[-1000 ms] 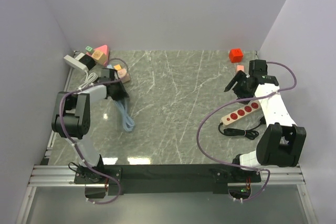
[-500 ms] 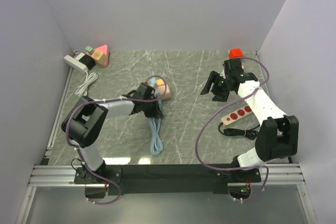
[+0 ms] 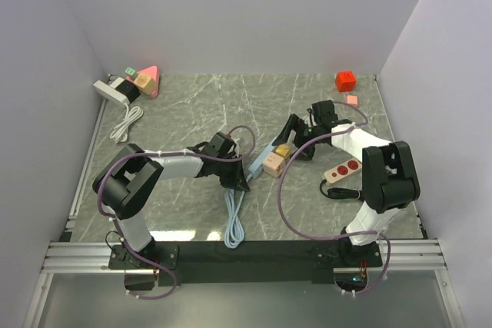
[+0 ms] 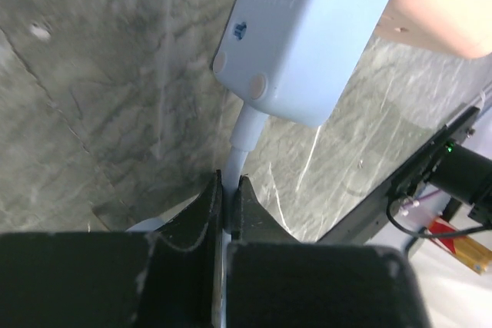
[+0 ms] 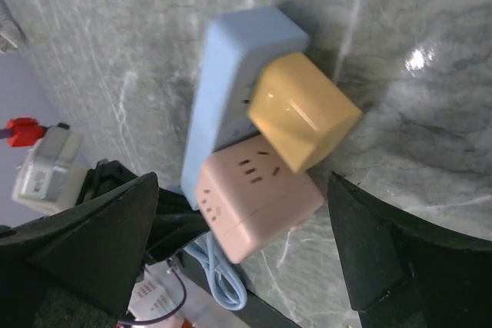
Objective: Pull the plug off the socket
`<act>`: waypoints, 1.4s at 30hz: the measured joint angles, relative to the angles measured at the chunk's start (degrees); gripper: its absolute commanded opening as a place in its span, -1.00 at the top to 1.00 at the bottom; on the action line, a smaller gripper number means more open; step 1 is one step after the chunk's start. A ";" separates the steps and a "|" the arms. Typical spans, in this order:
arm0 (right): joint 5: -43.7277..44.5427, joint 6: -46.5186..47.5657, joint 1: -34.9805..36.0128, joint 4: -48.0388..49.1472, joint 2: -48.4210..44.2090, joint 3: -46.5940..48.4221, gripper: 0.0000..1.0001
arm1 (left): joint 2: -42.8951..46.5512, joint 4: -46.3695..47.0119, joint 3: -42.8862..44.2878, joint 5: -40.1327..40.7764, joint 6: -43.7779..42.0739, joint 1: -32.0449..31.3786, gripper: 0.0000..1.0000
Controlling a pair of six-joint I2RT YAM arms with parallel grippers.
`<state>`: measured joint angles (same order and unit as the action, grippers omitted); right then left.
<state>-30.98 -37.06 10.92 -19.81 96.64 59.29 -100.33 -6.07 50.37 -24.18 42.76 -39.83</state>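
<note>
My left gripper (image 4: 228, 190) pinches the cable (image 4: 244, 130) just below the socket (image 4: 307, 28), mid-frame from above. My right gripper (image 5: 242, 188) gapes around the yellow plug (image 5: 304, 109). I'd close squarely on it, then pull straight off.

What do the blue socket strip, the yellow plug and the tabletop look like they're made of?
Blue socket strip: moulded plastic, matte, smooth rounded corners.
Yellow plug: plastic, slightly glossy, soft highlight on top.
Tabletop: grey marble-look, polished going by the glare spot; real stone or printed laminate, cannot tell.
</note>
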 measured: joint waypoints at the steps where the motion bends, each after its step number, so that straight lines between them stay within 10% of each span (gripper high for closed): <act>1: -0.33 -0.83 0.11 1.03 0.50 -1.07 -0.96 | -0.02 0.07 -0.13 -0.52 0.00 0.04 0.99; 19: -2.27 -20.59 4.48 22.58 -3.10 -19.21 -0.77 | -2.67 0.09 1.42 -6.71 0.15 0.17 0.99; 28: -5.05 -22.75 4.70 37.99 0.59 -22.36 0.64 | -2.84 -0.66 1.68 -8.00 0.28 0.76 0.98; 30: -5.09 -23.23 4.70 39.67 0.57 -23.12 1.00 | -2.84 -0.83 1.84 -7.98 0.46 0.74 0.75; 37: -4.15 -23.32 4.70 37.07 -0.90 -22.62 1.00 | -1.11 -5.99 6.25 -1.46 2.10 -0.24 -0.75; 42: -3.10 -21.75 4.92 30.18 -1.92 -19.71 1.00 | 4.98 -10.05 8.28 8.07 0.00 -0.11 -0.84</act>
<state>-34.09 -58.81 15.84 10.37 94.72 39.57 -95.35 -16.12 58.65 -16.12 42.76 -39.94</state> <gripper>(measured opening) 0.695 0.922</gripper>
